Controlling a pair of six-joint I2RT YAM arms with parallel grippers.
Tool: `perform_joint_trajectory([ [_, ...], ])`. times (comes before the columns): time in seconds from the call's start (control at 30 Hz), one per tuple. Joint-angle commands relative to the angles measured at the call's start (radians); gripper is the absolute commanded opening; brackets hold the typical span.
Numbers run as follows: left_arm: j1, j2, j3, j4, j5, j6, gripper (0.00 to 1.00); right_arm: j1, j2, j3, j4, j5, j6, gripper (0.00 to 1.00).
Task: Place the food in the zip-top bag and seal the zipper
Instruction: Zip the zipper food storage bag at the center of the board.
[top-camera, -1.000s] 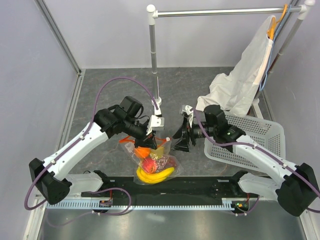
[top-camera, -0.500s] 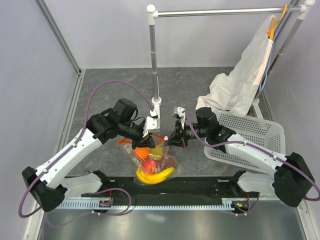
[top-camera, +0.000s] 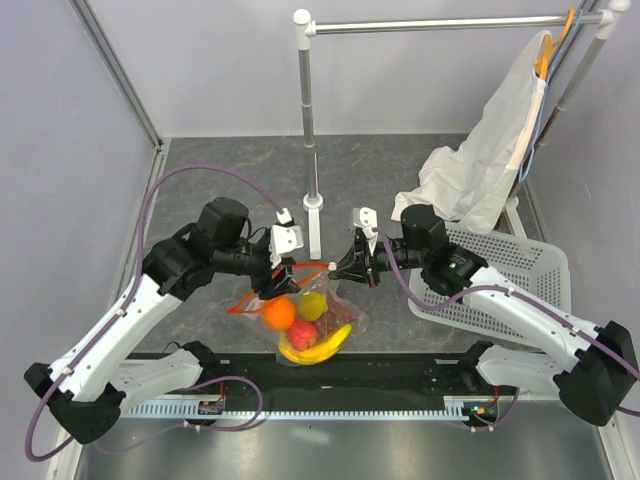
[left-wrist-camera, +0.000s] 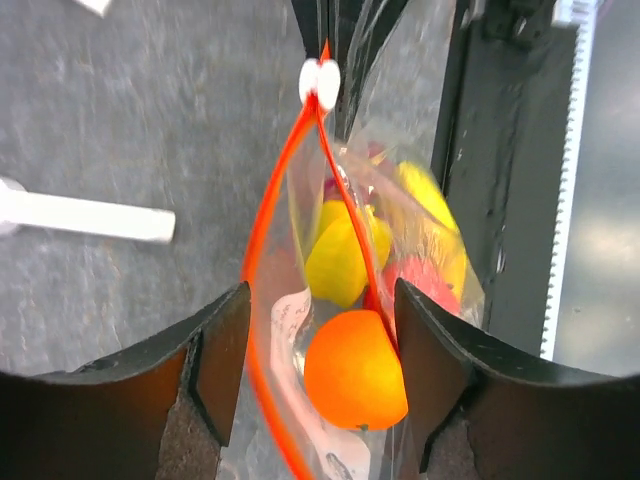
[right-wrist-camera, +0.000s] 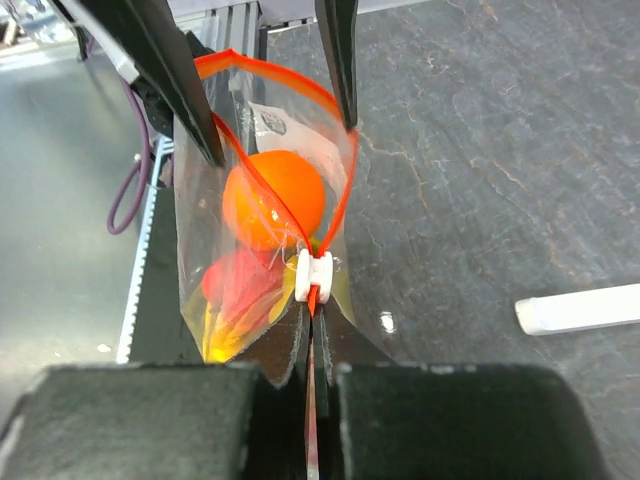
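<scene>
Since the food is all inside the zip-top bag (right-wrist-camera: 198, 215), what remains is the seal. The orange (left-wrist-camera: 355, 372), a yellow-green fruit (left-wrist-camera: 338, 258), the red fruit (left-wrist-camera: 422, 282) and the banana (top-camera: 315, 346) crowd the bag's lower half, which trails toward the near edge of the table (top-camera: 420, 180); whether it rests there or hangs free I cannot tell. Its zipper (left-wrist-camera: 276, 200) gapes in a red loop. The two strips meet only at the white slider (right-wrist-camera: 314, 274), at the right-hand end of the mouth, so none of the run looks closed. The right gripper (right-wrist-camera: 312, 322) has its fingers pressed together on the strip's tail just behind the slider, likely to anchor that corner and keep the mouth taut. The left gripper (left-wrist-camera: 320, 292) stands between the slider and the far end with fingers (left-wrist-camera: 215, 350) spread, straddling the open mouth without clearly touching it. It is probably going to pinch the zipper at the slider end so it can be drawn closed.
</scene>
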Motion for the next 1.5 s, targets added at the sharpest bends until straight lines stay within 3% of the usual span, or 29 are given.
perform_joint_trajectory([
  [0.0,-0.003,-0.002,0.070,0.149,0.082,-0.094,0.65,0.014,-0.052,0.026,-0.041,-0.006,-0.132,0.00],
  [0.33,-0.105,0.121,0.104,0.263,0.062,-0.145,0.61,0.024,-0.075,0.038,-0.116,0.001,-0.210,0.00],
  [0.73,-0.189,0.193,0.111,0.282,0.033,-0.154,0.54,0.024,-0.084,0.037,-0.124,-0.001,-0.211,0.00],
  [0.83,-0.191,0.216,0.116,0.279,0.027,-0.157,0.43,0.024,-0.089,0.037,-0.126,0.001,-0.213,0.00],
  [0.97,-0.187,0.209,0.104,0.266,0.018,-0.168,0.16,0.024,-0.098,0.035,-0.143,0.007,-0.228,0.00],
  [1.07,-0.187,0.178,0.060,0.243,0.038,-0.160,0.04,0.024,-0.107,0.026,-0.152,0.016,-0.231,0.00],
  [1.33,-0.132,0.048,-0.065,0.125,-0.018,-0.071,0.02,0.023,-0.150,0.004,-0.176,0.051,-0.228,0.00],
  [1.47,-0.120,-0.012,-0.070,-0.035,-0.054,-0.005,0.02,0.020,-0.161,0.000,-0.195,0.079,-0.234,0.00],
])
